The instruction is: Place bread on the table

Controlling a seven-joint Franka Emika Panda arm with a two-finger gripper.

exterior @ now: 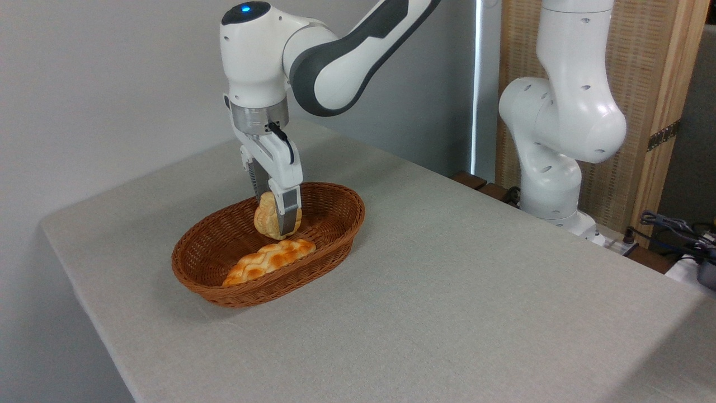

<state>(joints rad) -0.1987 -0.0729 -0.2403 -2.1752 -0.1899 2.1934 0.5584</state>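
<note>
We note the gripper [275, 215] open around the bread [268, 219], which stands on edge in the basket [335, 238] just behind the braided loaf [269, 259]; bare table [475, 280] lies toward its right edge.

A grey table [447, 291] carries a wicker basket [224, 282].

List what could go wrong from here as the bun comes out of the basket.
1. The claw is just closing on the bread, which stands on edge; it might slip or rotate out and drop back into the basket.
2. The bun rests just behind the braided loaf and below the rim level; a sideways move without lifting could knock the loaf or catch the basket wall.
3. Releasing it on edge over the table may let it roll.
</note>
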